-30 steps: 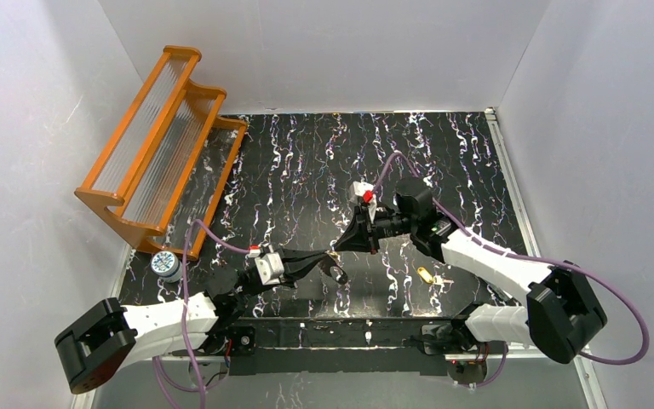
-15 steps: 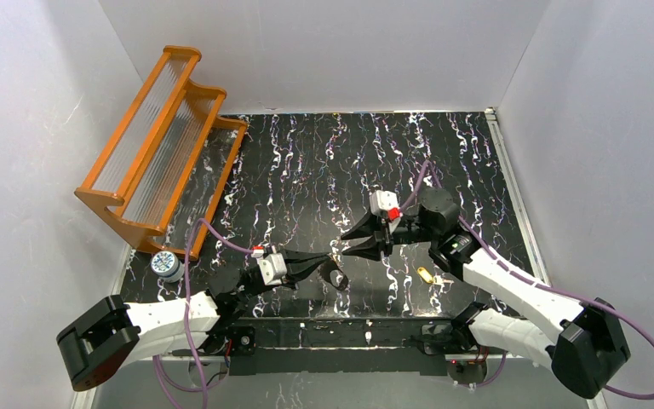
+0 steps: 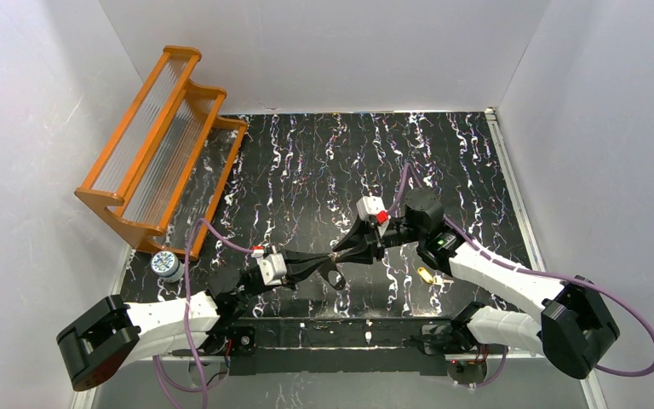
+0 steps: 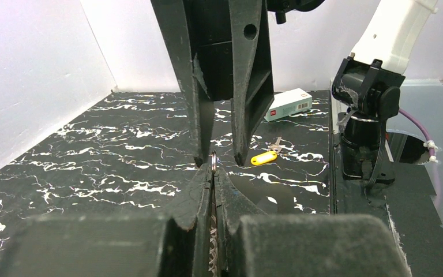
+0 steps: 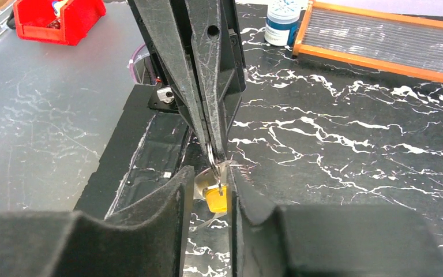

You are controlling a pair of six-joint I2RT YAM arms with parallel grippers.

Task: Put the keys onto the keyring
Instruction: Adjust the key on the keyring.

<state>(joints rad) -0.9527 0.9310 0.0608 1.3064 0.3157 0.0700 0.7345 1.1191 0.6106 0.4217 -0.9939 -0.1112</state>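
Note:
My left gripper is shut on the keyring, a thin metal ring standing edge-on above its tips. One of the keys, with a yellow-orange head, hangs from the keyring. My right gripper is open with that key in the gap between its fingers. It meets the left gripper tip to tip, and its fingers straddle the ring in the left wrist view. A second yellow key lies flat on the table right of the grippers, also visible as a key in the left wrist view.
An orange slatted rack leans at the back left. A small blue-lidded jar stands near its front corner. A white box lies on the table beyond the loose key. A red bin sits off the table.
The right gripper, shut at the ring a second ago, drew back to the right and opened, then returned with its jaws apart around the hanging key. The left gripper held still.

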